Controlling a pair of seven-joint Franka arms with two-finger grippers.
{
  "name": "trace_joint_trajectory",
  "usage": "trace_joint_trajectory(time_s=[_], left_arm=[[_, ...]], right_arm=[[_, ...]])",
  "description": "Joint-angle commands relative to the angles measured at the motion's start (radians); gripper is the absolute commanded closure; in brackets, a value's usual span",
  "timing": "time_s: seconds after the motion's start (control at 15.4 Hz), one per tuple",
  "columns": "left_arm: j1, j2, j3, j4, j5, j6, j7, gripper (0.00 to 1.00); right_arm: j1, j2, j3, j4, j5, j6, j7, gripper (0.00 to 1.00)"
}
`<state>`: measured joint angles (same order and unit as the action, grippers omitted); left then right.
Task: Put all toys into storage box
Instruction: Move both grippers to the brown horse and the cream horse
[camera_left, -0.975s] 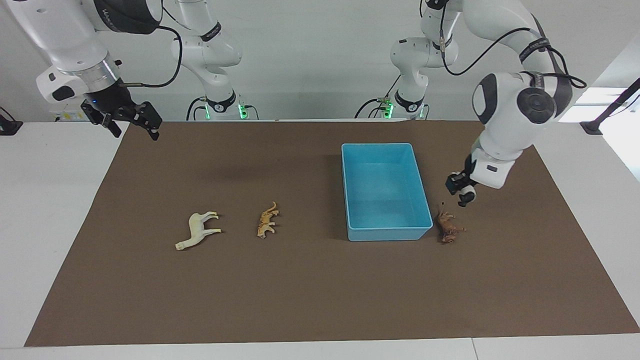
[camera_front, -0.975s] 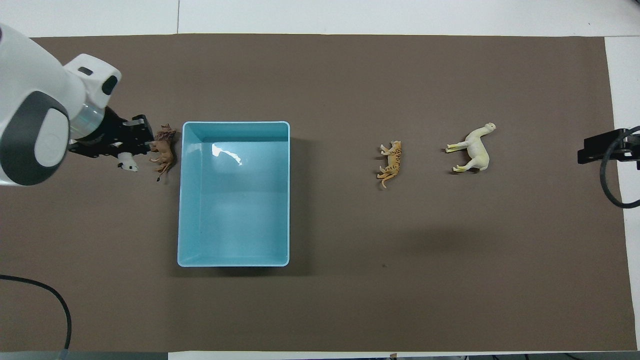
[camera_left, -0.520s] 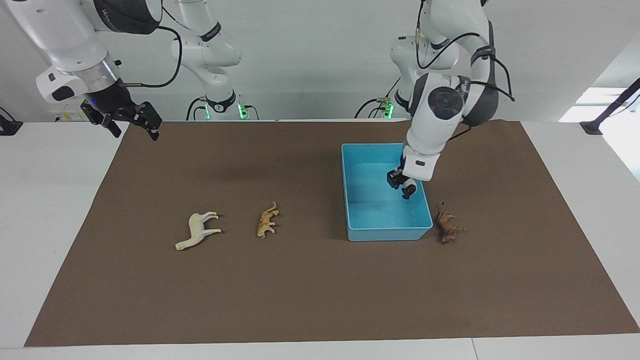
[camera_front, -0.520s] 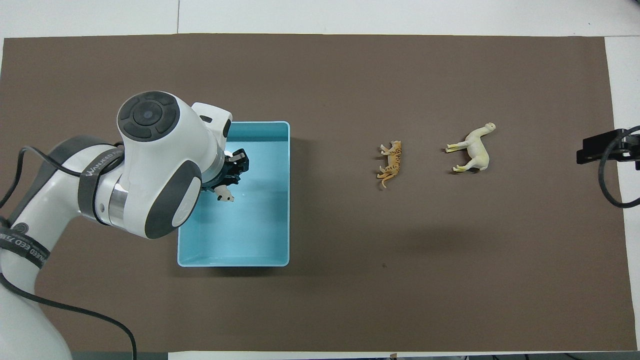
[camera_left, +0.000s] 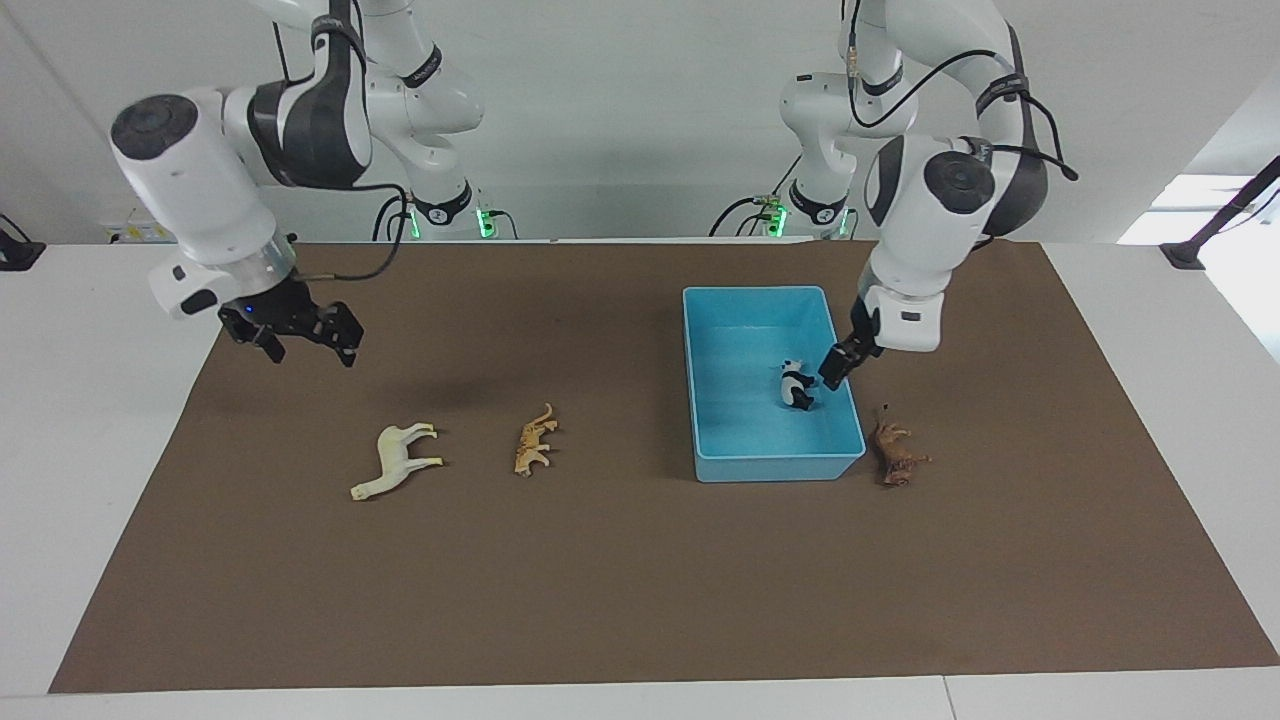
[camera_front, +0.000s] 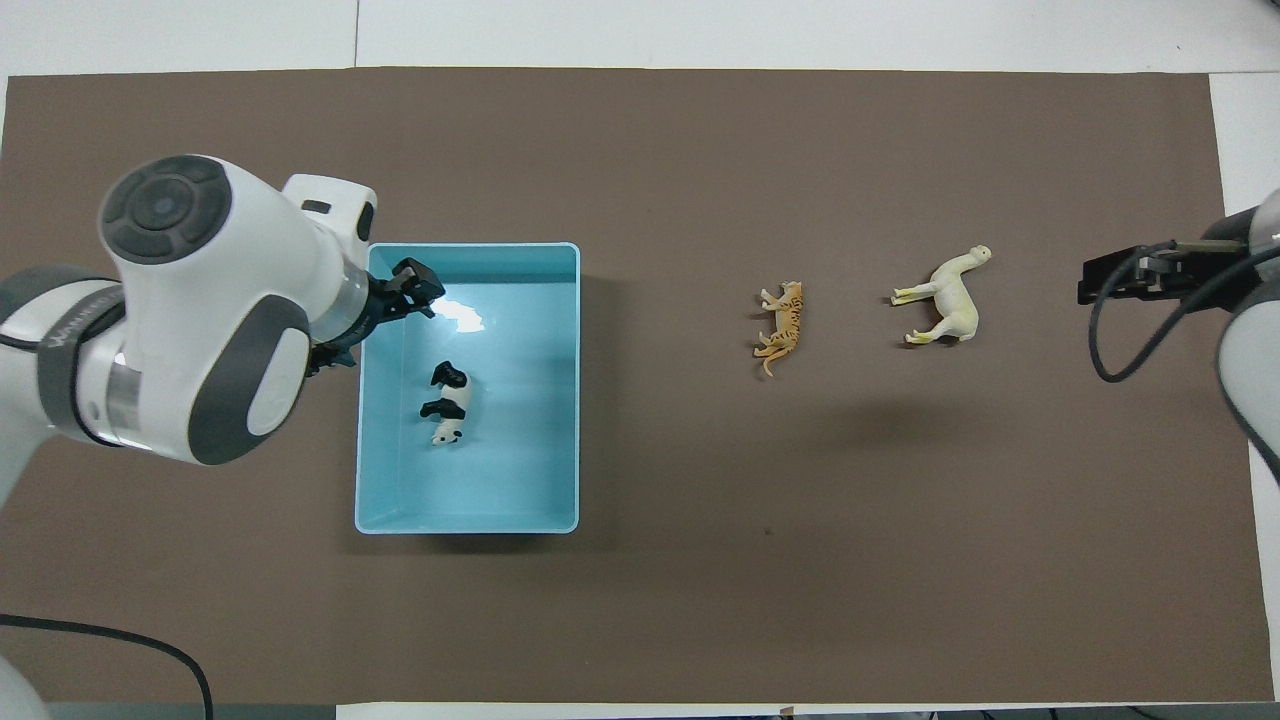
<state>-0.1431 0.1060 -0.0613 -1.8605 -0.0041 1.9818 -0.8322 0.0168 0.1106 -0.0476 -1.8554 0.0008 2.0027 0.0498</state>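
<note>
Left gripper (camera_left: 838, 365) over storage box (camera_left: 705, 380) rim, fingers parted, empty; right gripper (camera_left: 292, 336) open above bare mat (camera_left: 640, 580). Panda (camera_left: 796, 386) on its side in box, long axis running toward and away from robots. Farther out: cat (camera_left: 533, 442), tail toward robots; horse (camera_left: 398, 458) lengthwise, head away from robots; lion (camera_left: 897, 456) just beside box. Judged light, rigid, slick plastic; best pinched across the trunk, not thin legs

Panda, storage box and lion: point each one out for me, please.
panda (camera_front: 447, 402), overhead view, on its white body, lying inside the box.
storage box (camera_left: 709, 384), facing view, on its bare blue floor.
lion (camera_left: 895, 453), facing view, on its brown body, on the mat beside the box.
</note>
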Motion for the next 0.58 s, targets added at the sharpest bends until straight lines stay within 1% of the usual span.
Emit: trace_joint_trajectory(time_s=[0.0, 0.06, 0.19, 0.32, 0.39, 0.52], left_arm=[[0.109, 0.012, -0.008, -0.006, -0.01, 0.111, 0.024, 0.0], [0.131, 0.02, -0.008, -0.022, -0.01, 0.174, 0.065, 0.0], [0.158, 0.043, -0.008, -0.035, -0.008, 0.262, 0.244, 0.0], [0.171, 0.078, -0.006, -0.045, -0.005, 0.294, 0.413, 0.0], [0.186, 0.081, -0.006, -0.067, -0.005, 0.325, 0.495, 0.0], [0.185, 0.093, -0.006, -0.098, -0.002, 0.36, 0.6, 0.0]], right_arm=[[0.023, 0.035, -0.001, -0.103, 0.007, 0.176, -0.047, 0.0], [0.023, 0.049, -0.001, -0.131, 0.007, 0.241, -0.057, 0.0], [0.029, 0.081, -0.001, -0.143, 0.005, 0.292, -0.07, 0.0], [0.04, 0.121, -0.001, -0.143, 0.005, 0.329, -0.1, 0.0], [0.04, 0.138, -0.001, -0.143, 0.005, 0.35, -0.106, 0.0], [0.043, 0.165, -0.001, -0.137, 0.005, 0.367, -0.108, 0.0]])
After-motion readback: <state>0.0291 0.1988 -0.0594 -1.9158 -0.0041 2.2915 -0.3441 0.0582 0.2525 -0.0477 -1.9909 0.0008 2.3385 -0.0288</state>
